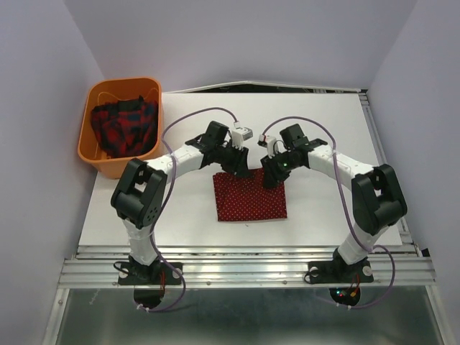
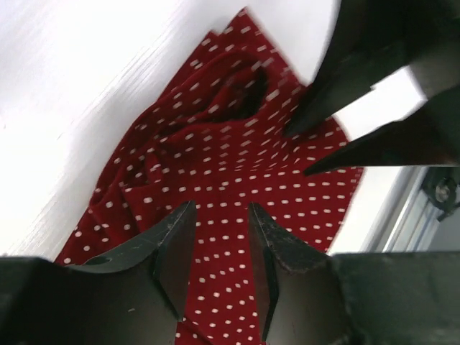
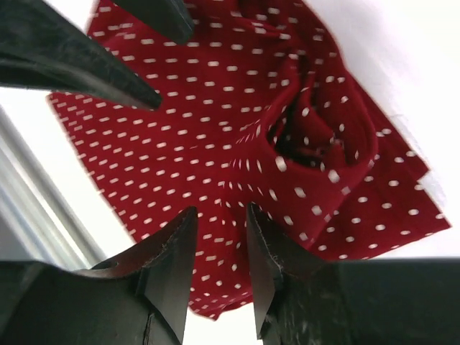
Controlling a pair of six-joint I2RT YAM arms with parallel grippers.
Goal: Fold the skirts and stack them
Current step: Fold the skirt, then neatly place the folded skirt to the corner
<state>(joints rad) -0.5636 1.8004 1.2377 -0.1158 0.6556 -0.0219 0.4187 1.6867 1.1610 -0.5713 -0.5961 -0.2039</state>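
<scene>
- Dark red soft cloth skirt with tiny white polka dots (image 1: 250, 200): laid on the white table top (image 1: 330, 129), mid-table, between the two arms. A roughly rectangular folded shape is seen from above.
- Far edge of that skirt is not flat. A bunched, puckered fold is seen in both wrist views, while the near part lies smooth.
- Red-and-black plaid cloth skirt (image 1: 126, 128): crumpled inside the orange plastic basket (image 1: 97, 162) at the far left of the table, well apart from the dotted skirt.
- Left gripper (image 1: 236, 171): positioned over the middle of the dotted skirt's far edge, pointing down. In the left wrist view its fingers (image 2: 172, 244) are seen apart with a narrow gap. Dotted cloth is visible through the gap and nothing is pinched between the pads.
- Right gripper (image 1: 270, 176): positioned over the far-right corner of the same skirt, just beside the left gripper. Its fingers (image 3: 169, 251) are likewise spread and not clamped on cloth, and fabric is seen below the gap.
- Each gripper's black fingertips are caught in the other's wrist view, held apart in a wedge above the cloth.
- Contact between fingertips and fabric cannot be told from these views.
- Arm bases are bolted to the aluminium rail (image 1: 244, 267) at the near edge.
</scene>
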